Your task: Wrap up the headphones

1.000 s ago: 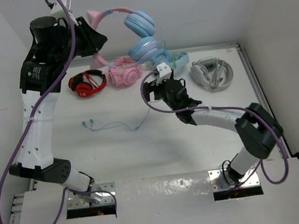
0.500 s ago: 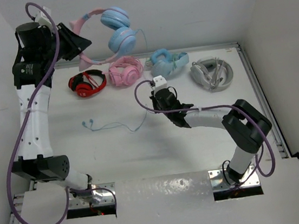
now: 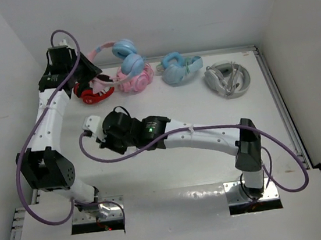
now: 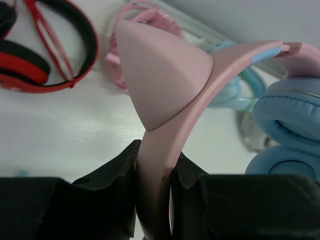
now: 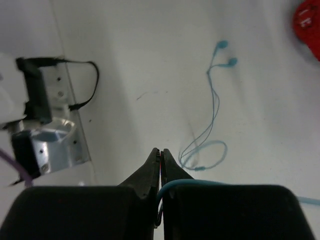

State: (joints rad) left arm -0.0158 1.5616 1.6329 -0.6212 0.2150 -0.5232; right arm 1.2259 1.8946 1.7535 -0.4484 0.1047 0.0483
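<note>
The headphones (image 3: 128, 56), with a pink headband and light blue earcups, hang at the back left, close above the other pairs. My left gripper (image 3: 88, 73) is shut on the pink headband (image 4: 156, 185), just below its pink cat ear (image 4: 160, 75); a blue earcup (image 4: 290, 107) shows at the right. My right gripper (image 3: 106, 143) reaches across to the table's left-middle. In the right wrist view the right gripper (image 5: 160, 153) is shut on the thin light blue cable (image 5: 200, 183), which runs off to the right.
Along the back lie red headphones (image 3: 96, 94), pink headphones (image 3: 137, 80), an all light-blue pair (image 3: 180, 69) and a grey pair (image 3: 227, 78). Light blue earbuds (image 5: 216, 95) lie on the table under the right gripper. The left arm's metal base plate (image 5: 47, 145) is near it.
My right gripper has shut on the cable and swung far left across the table. My left arm has brought the headphones down and to the left, toward the back row.
</note>
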